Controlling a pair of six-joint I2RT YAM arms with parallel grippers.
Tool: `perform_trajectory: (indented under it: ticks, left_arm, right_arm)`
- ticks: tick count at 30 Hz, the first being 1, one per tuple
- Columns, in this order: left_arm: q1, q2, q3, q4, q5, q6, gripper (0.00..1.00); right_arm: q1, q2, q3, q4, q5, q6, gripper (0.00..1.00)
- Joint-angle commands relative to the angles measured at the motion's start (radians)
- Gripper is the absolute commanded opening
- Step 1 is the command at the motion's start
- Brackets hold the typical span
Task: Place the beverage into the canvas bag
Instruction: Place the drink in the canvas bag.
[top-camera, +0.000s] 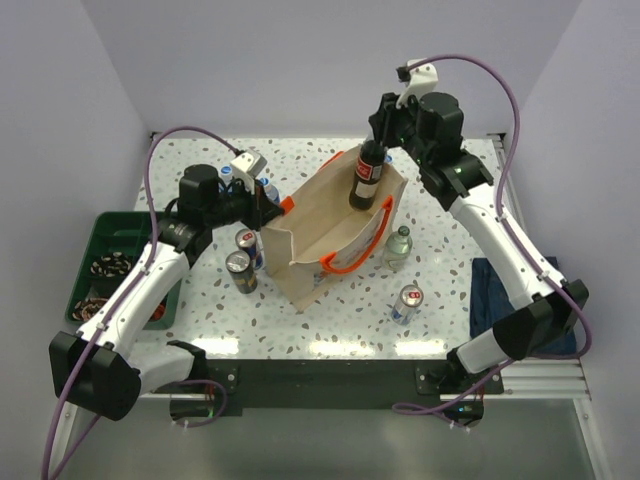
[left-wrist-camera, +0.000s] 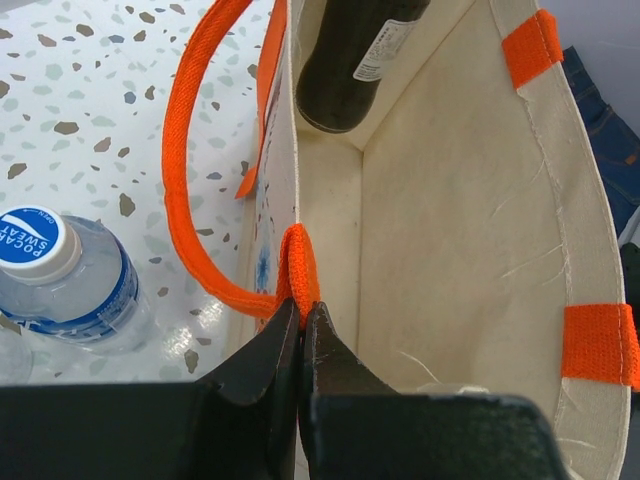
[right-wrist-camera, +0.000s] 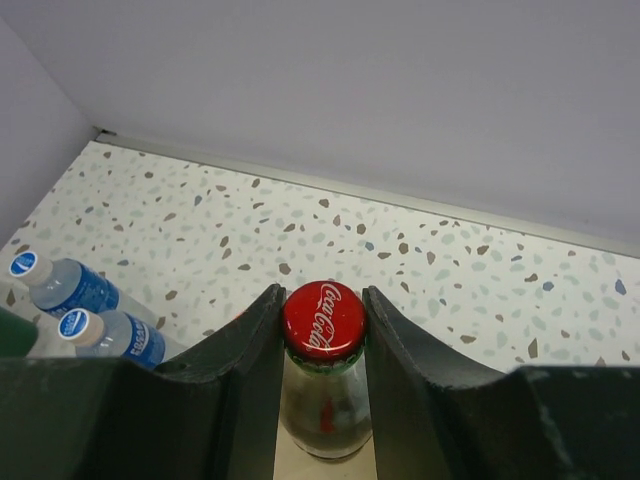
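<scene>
Top external view: I see the beige canvas tote bag (top-camera: 322, 243) with orange strap handles standing open in the middle of the white speckled bench (top-camera: 340, 322).
Beverage: a dark glass cola bottle (top-camera: 366, 180) with a red crown cap hangs in the bag's mouth at its far right corner, its lower part below the rim.
Bottle axis: long axis near vertical, cap up and base down, with a slight lean.
Right end effector (top-camera: 373, 146): jaws set narrow and clamped on the bottle's neck. On the right wrist view I have one finger on each side of the red cap (right-wrist-camera: 323, 320).
Left end effector (left-wrist-camera: 301, 312): fingers pressed together, pinching the orange tab (left-wrist-camera: 298, 262) on the bag's left rim.
Bottle base: the left wrist view shows it inside the bag near a corner. I cannot tell whether it touches the bag's floor.
Left of bag: two metal drink cans (top-camera: 242, 264) just beside it, plastic water bottles with blue caps (left-wrist-camera: 62, 275) behind them, and a green compartment tray (top-camera: 112, 232) at the bench's edge.
Right of bag: a clear bottle with a green cap (top-camera: 398, 246) close by and another can (top-camera: 407, 303) nearer me.
</scene>
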Motion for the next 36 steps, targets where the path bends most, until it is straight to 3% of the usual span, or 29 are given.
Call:
perform_trajectory:
  ticks: [1,21,36]
  left_arm:
    - [-0.009,-0.012,0.061,0.088,-0.010,-0.030,0.00]
    - [-0.011,0.011,0.064,0.105,-0.020,-0.057,0.00]
    - [-0.011,0.022,0.073,0.105,-0.029,-0.067,0.00]
  right_arm:
    - [0.022,-0.080,0.011,0.317,0.074,-0.090,0.00]
    - [0.112,-0.116,-0.275,0.622,0.191,-0.247,0.00]
    - [0.124,-0.106,-0.447,0.849,0.241,-0.277,0.00]
